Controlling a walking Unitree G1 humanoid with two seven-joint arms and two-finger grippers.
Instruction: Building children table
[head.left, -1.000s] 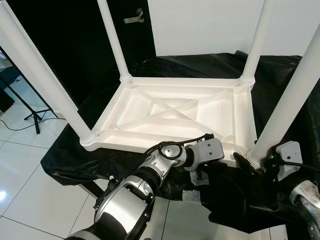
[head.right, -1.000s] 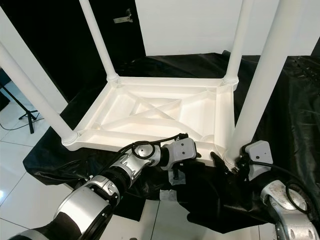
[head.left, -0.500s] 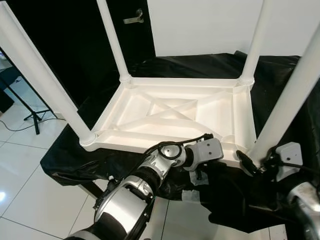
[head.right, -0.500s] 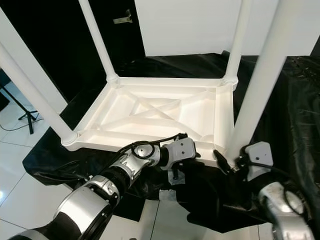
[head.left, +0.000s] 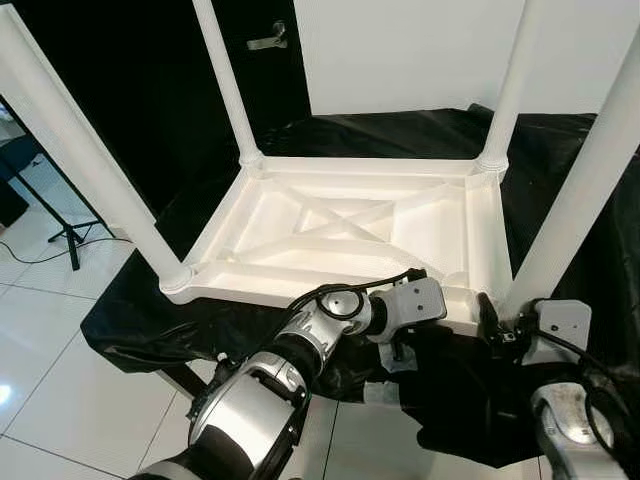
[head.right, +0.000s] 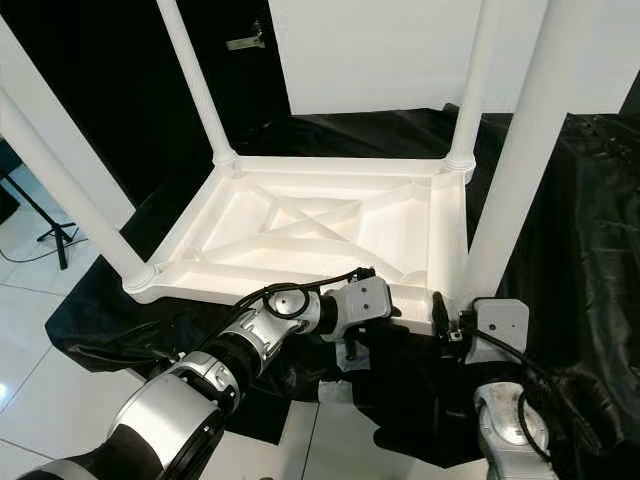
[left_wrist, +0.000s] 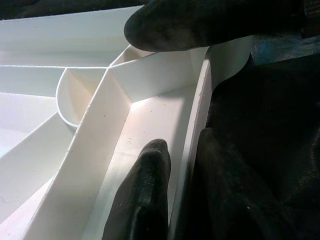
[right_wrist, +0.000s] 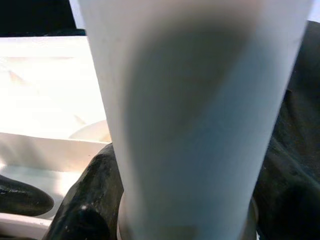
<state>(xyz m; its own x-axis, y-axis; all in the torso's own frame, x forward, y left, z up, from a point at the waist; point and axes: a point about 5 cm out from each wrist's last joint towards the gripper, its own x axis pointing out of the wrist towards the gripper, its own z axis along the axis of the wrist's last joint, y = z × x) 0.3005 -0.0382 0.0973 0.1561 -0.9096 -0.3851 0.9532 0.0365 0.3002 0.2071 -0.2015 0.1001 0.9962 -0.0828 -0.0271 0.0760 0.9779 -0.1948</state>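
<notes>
The white children's table (head.left: 300, 283) lies upside down on a black cloth, its four legs pointing up. My left gripper (left_wrist: 185, 195) is at the near rim, right of its middle. One finger (left_wrist: 145, 200) sits inside the rim wall and the other outside, so it is shut on the rim. My right gripper (head.left: 505, 318) is at the foot of the near right leg (head.left: 580, 190). Its black fingers (right_wrist: 85, 200) lie against both sides of the leg, shut on it. The leg's socket is hidden behind the gripper.
The black cloth (head.left: 150, 300) drapes over the support's near and left edges. White tiled floor (head.left: 50, 390) lies to the left and front, with a black tripod stand (head.left: 65, 235) on it. A dark door (head.left: 150, 80) and a white wall stand behind.
My right gripper has turned from a tilt to upright around the foot of the near right leg, and its wrist has shifted slightly left. The left arm has stayed put.
</notes>
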